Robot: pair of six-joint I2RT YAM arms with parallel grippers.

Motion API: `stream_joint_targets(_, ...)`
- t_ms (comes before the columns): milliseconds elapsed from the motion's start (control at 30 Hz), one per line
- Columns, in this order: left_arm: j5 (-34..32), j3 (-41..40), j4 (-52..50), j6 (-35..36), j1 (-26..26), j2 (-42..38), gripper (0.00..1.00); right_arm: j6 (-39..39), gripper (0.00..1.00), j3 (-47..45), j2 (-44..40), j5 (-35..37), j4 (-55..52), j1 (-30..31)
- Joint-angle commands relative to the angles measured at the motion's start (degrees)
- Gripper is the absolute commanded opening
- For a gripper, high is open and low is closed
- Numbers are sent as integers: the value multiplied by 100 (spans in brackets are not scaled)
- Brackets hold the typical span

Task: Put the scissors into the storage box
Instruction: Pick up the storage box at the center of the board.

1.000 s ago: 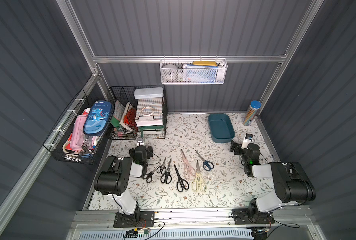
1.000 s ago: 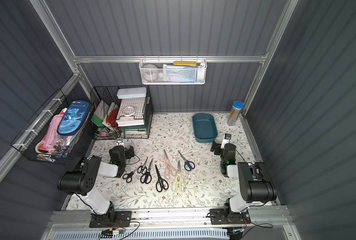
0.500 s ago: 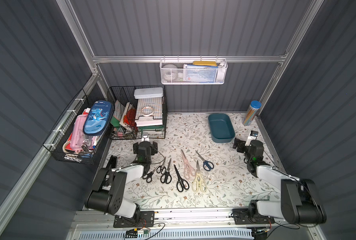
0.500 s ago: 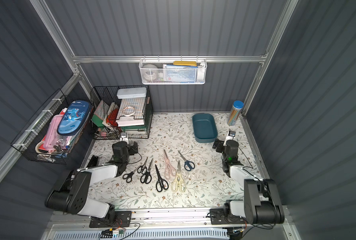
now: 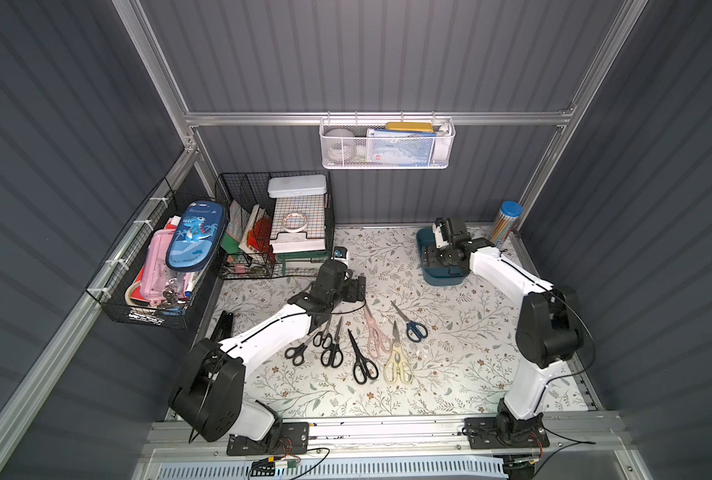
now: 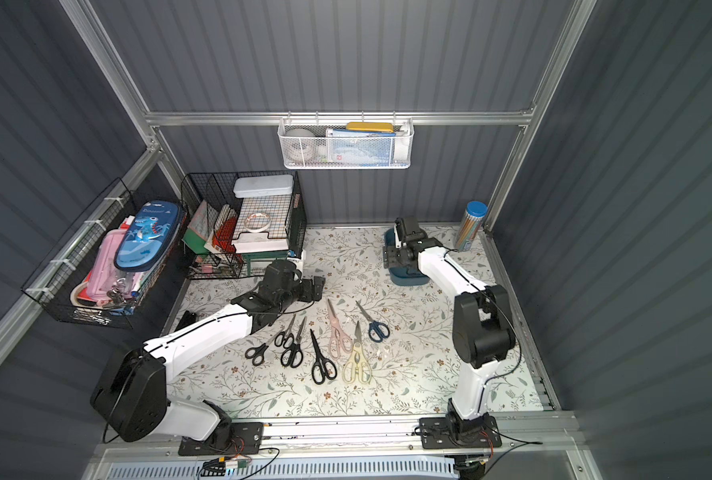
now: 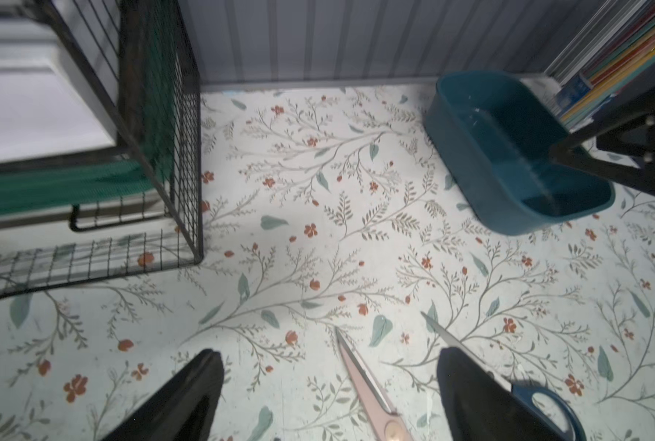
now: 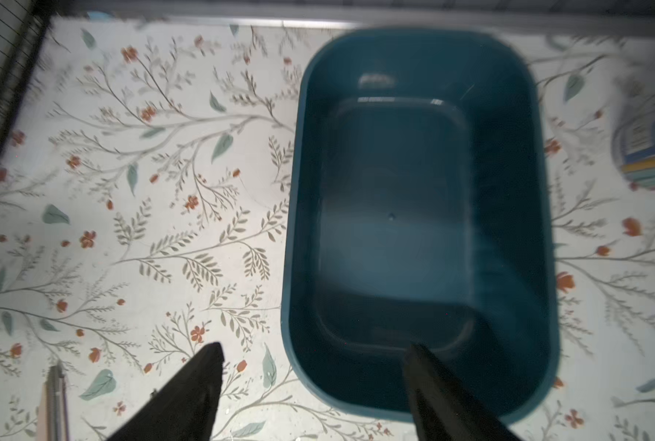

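Teal storage box empty; scissors on the mat near it. Just reached out: right gripper over its rim, left gripper short of it at the scissors, both jaws spread, empty. Right grip on the rim likely next

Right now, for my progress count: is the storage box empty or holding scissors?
Empty: the storage box shows a bare floor in the right wrist view.
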Motion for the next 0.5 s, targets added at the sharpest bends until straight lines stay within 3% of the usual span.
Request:
stream_joint_targets(0,-90,46,-296,-209,12,87,93,-2,72,813,612,205,-1559,103)
stream_joint_targets(133,125,-328,192,-97,-24,0,94,31,66,1310,1271,245,-1625,104)
stream_joint_targets(300,243,-633,427,-31,-41,-182,98,-19,46,1648,1789,220,-1729,115)
stream_joint_targets(467,26,-790,467,-36,-50,-297,99,-78,24,1538,1794,212,-1565,154)
